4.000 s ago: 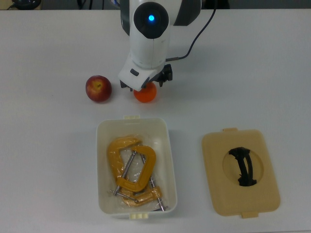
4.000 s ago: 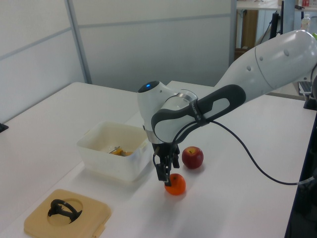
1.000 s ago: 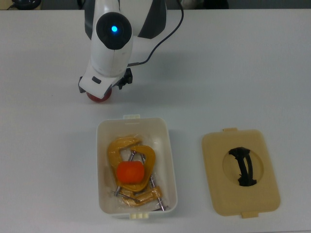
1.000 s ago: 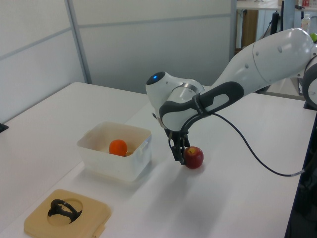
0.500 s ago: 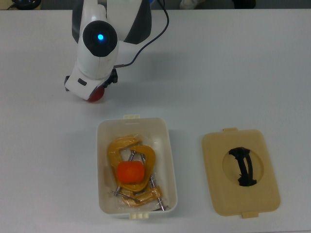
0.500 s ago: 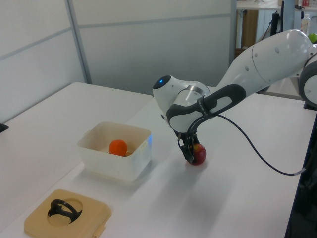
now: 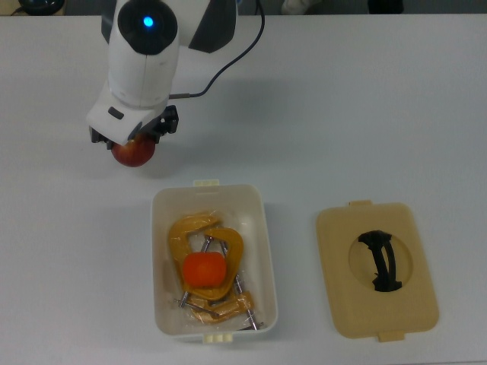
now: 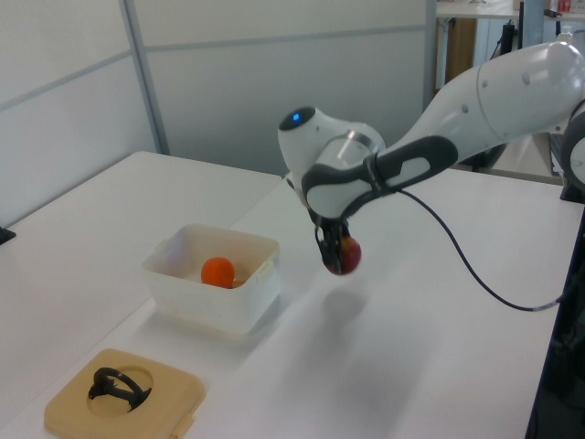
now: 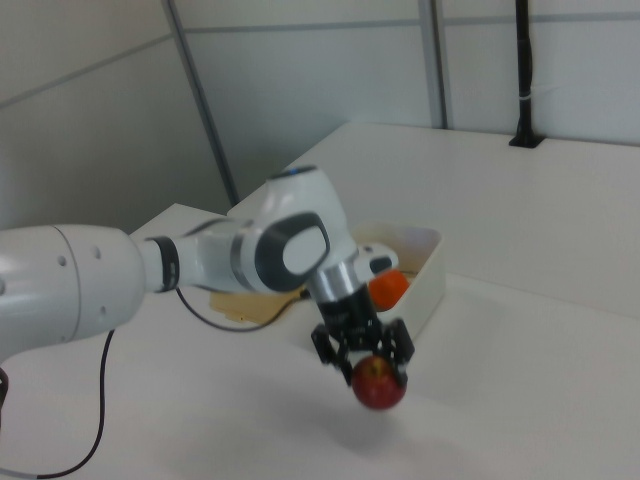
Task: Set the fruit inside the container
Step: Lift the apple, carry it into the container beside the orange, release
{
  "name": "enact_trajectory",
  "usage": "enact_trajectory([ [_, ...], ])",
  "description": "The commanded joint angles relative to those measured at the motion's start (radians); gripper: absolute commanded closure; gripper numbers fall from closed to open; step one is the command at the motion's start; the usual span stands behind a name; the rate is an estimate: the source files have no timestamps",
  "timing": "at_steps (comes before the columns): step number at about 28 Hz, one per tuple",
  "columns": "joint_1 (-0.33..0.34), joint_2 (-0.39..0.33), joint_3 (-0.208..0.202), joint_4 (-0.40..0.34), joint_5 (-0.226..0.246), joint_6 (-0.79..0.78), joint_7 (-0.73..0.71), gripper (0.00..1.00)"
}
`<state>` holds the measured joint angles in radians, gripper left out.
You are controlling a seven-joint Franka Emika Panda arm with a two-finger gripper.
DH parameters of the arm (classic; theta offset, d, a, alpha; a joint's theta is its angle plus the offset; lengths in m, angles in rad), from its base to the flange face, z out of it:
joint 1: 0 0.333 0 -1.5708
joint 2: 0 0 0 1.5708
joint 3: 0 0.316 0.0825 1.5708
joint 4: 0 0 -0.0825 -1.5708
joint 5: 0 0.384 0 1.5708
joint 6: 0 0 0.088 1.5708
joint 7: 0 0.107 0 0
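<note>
Apple [image 8: 345, 255] hangs clamped in the fingers [image 8: 335, 259] above the worktop [image 8: 384, 366], with the white container [image 7: 259, 251] off toward the top view's lower right

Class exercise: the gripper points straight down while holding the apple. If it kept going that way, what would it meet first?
Probably the bare table. The gripper holds the apple in the air beside the container, seemingly not above it.

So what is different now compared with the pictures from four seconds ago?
The round orange citrus fruit went from the table into the white rectangular plastic tub, onto the yellow metal clamps. The gripper let it go, moved to the red apple, closed on it and lifted it off the white table. The tub, clamps and flat tan lid stayed put.
</note>
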<state>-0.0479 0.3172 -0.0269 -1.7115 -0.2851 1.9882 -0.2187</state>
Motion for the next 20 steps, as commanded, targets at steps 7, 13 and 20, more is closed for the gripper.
enact_trajectory([
  [7,0.043,0.016,0.018,0.124,0.006,0.312,0.321,0.49],
  [13,0.059,0.085,0.018,0.124,0.001,0.532,0.476,0.48],
  [20,0.099,0.154,0.024,0.124,-0.014,0.684,0.699,0.00],
])
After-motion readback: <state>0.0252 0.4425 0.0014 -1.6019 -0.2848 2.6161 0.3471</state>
